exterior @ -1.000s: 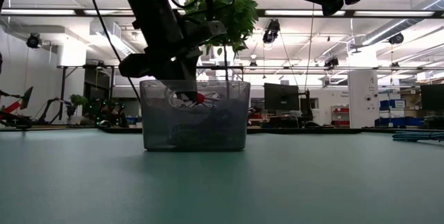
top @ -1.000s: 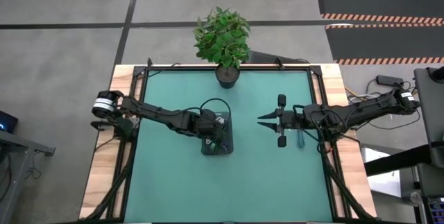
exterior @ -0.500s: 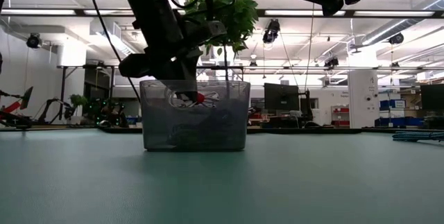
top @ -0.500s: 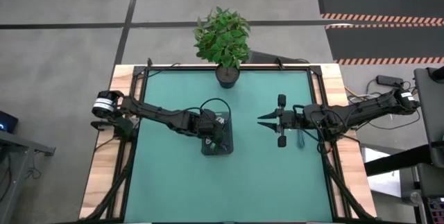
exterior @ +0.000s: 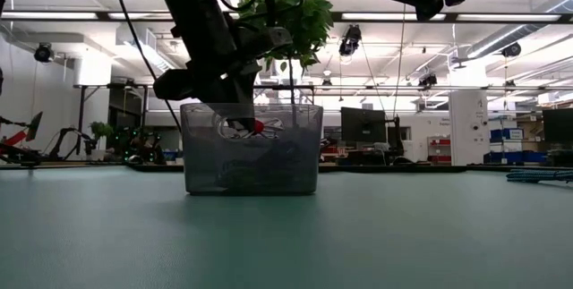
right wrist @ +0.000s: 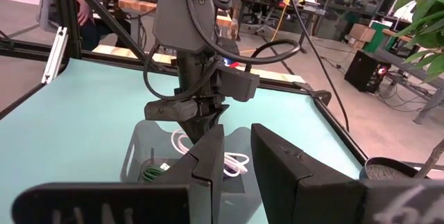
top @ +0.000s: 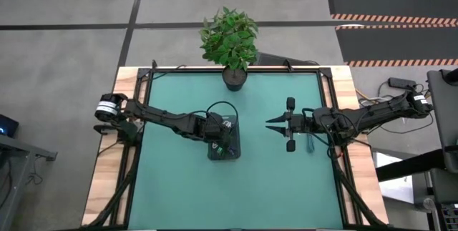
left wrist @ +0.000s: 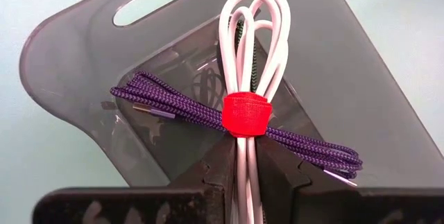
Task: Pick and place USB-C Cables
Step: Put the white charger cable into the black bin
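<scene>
My left gripper point(left wrist: 248, 177) is over the grey see-through tray point(exterior: 295, 159), shut on the white cable with the red band point(left wrist: 250, 50). In the low view that cable point(exterior: 258, 126) sits in the tray's upper part, above its floor. The dark blue cable point(left wrist: 173, 102) lies on the tray floor under it. Something green point(right wrist: 148, 175) also shows inside the tray. A teal cable point(top: 310, 144) lies on the mat beside the right arm, near the table's right side point(exterior: 537, 175). My right gripper point(top: 275, 124) hovers open to the right of the tray, pointing toward it. My left gripper pinches the white cable's strands point(left wrist: 244, 151) between its two fingers, just behind the red band point(left wrist: 245, 113). The fingers come from above, slanting down into the tray, and lie along the cable. The looped end point(left wrist: 253, 12) reaches past the fingertips, clear of the blue cable.
A potted plant point(top: 230, 41) stands at the table's far edge, behind the tray. The green mat point(top: 272, 181) lies open on the near side and between tray and right gripper. The room's desks and racks show beyond the table.
</scene>
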Robot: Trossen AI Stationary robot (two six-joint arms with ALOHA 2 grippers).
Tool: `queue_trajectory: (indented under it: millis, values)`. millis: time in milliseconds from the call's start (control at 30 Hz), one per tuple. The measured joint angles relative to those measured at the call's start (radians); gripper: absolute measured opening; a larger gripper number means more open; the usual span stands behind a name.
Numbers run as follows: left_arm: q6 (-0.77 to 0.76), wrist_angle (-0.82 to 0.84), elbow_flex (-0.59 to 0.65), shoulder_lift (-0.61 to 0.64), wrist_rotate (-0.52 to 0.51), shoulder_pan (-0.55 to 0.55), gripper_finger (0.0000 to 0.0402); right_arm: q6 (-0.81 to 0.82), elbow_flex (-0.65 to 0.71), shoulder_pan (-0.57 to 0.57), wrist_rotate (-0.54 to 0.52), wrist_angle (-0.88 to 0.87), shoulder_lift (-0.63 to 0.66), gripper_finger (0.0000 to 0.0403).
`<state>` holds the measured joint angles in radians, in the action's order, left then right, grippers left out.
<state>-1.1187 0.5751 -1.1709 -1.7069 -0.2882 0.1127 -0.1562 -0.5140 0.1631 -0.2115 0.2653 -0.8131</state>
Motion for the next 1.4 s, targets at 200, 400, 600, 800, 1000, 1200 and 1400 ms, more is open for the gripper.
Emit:
queue_trajectory:
  millis: [200,400,600,800,1000,1200,1400]
  values:
    - [0.000,0.001,-0.001,0.000,0.005,0.001,0.0035,0.000,0.000,0.000,0.000,0.000,0.000,0.0063]
    - [0.020,0.000,-0.011,0.000,0.007,0.002,0.0035,0.000,0.000,0.000,0.000,0.000,0.000,0.0063]
    - [0.027,0.000,-0.011,0.000,0.007,0.007,0.0035,0.000,0.000,0.000,0.000,-0.001,0.000,0.0063]
    - [0.026,0.000,0.000,0.000,0.007,0.007,0.0035,0.000,0.000,0.000,0.000,-0.001,0.000,0.0063]
    - [0.026,0.000,0.001,0.000,0.006,0.006,0.0035,0.000,0.000,0.000,0.000,-0.001,0.000,0.0063]
    - [0.026,0.000,0.003,0.000,0.006,0.006,0.0041,0.000,0.000,0.000,0.000,-0.002,0.000,0.0063]
    - [0.026,0.000,0.003,0.000,0.002,0.006,0.0078,0.000,0.000,0.000,0.000,-0.003,0.000,0.0063]
